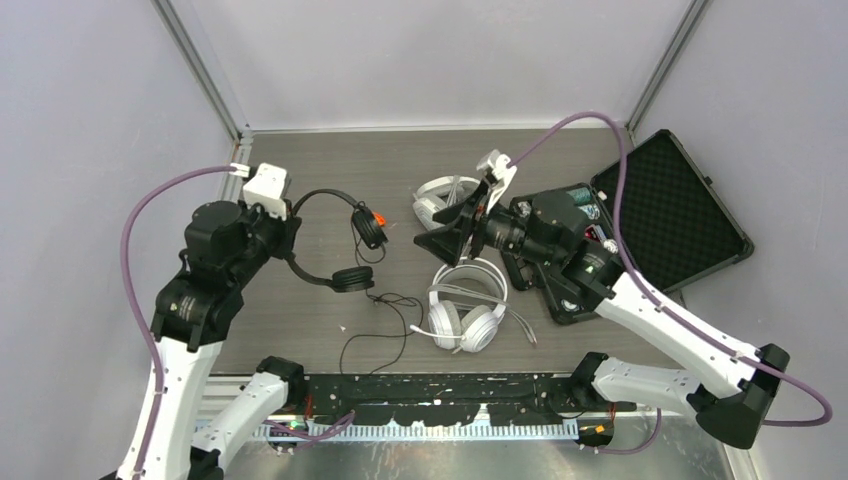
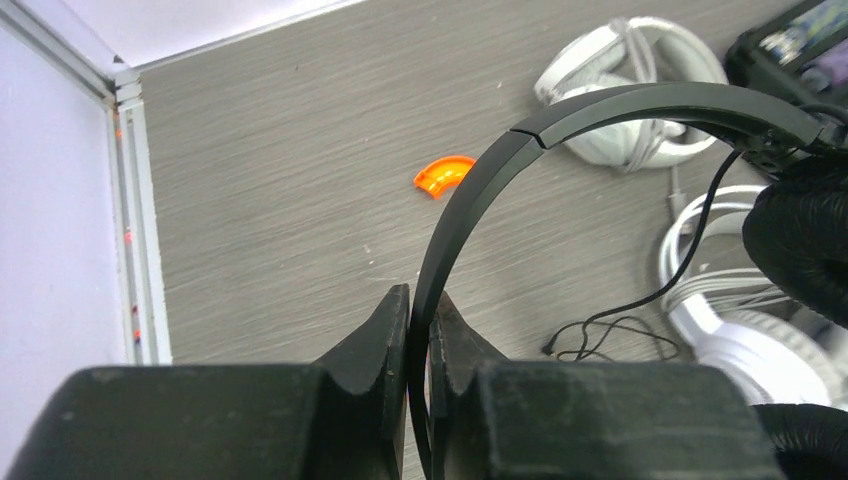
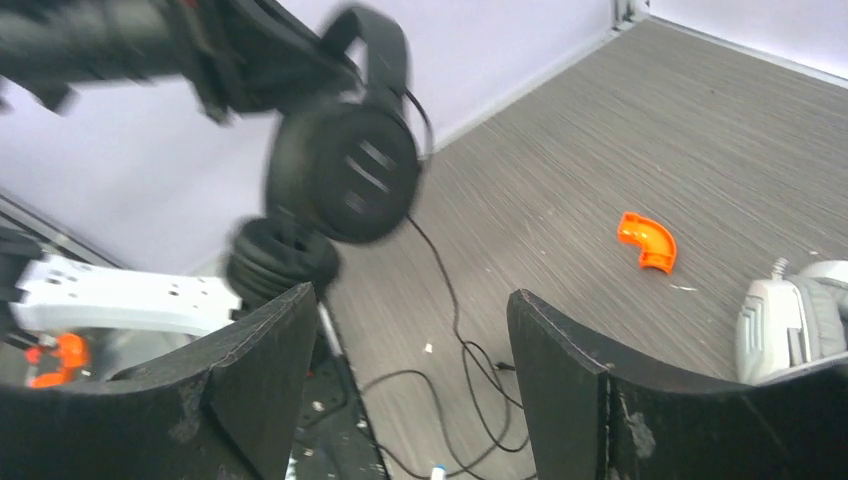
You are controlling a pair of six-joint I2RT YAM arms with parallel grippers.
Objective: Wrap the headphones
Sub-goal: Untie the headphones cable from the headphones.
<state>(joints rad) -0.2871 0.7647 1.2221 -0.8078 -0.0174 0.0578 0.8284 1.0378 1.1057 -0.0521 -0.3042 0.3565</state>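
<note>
left fingers (image 2: 375, 345) pinch black headphones (image 2: 650, 100) band | right fingers (image 3: 570, 370) spread, clear

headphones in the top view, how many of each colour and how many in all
white headphones: 2
black headphones: 1
total: 3
</note>
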